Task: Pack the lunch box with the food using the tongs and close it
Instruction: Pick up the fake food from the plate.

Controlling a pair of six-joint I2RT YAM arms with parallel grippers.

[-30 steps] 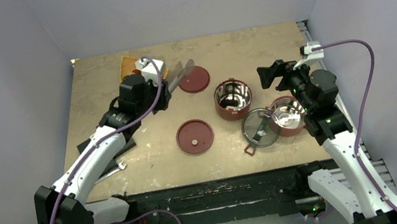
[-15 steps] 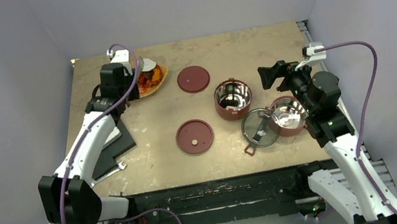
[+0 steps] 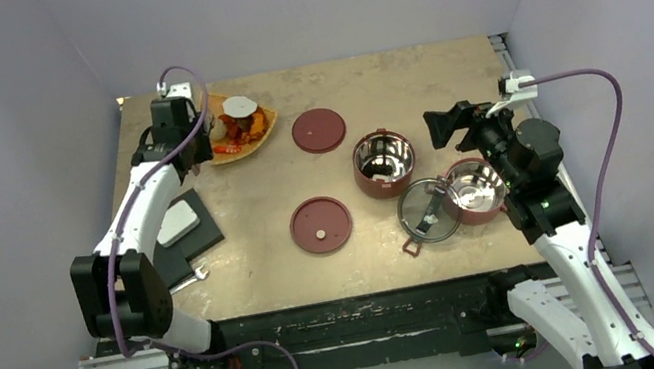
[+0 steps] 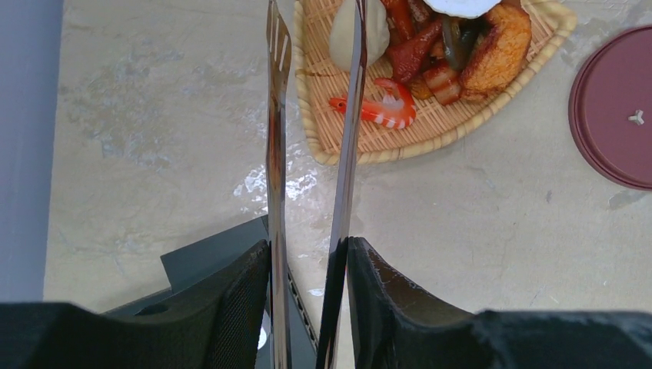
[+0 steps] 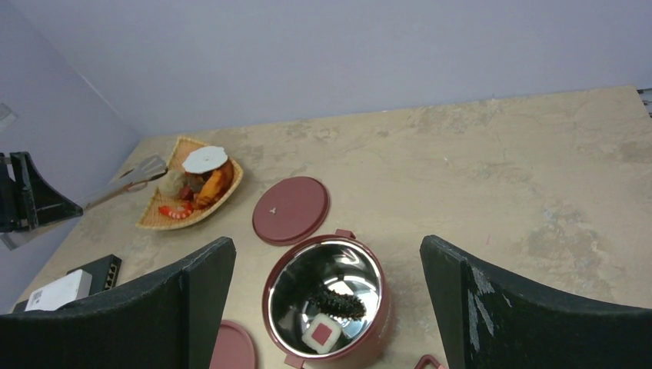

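Observation:
My left gripper [image 4: 307,254] is shut on the silvery tongs [image 4: 274,154], one thin arm against each finger. The tong tips reach over the left part of the orange woven tray [image 4: 400,146], above the food [image 4: 388,111]: a shrimp, brown and orange pieces, a pale dumpling. In the top view this gripper [image 3: 194,142] sits just left of the tray. The lunch box stands apart as two bowls [image 3: 384,164] [image 3: 473,191]. The near bowl [image 5: 307,277] holds a dark spiky piece [image 5: 338,304] and a white square [image 5: 321,333]. My right gripper [image 5: 327,244] is held open and level, up to the right of it.
Two dark-red disc lids [image 3: 319,131] [image 3: 321,224] lie flat on the table. The smoky clear lid [image 3: 424,211] leans by the right bowl. A black slab with a white block [image 3: 179,223] and a short wrench [image 3: 188,280] lie near the left edge.
My left arm has swung left with the tongs, from beside the far disc lid to the left side of the tray, uncovering the food. The right arm has stayed put.

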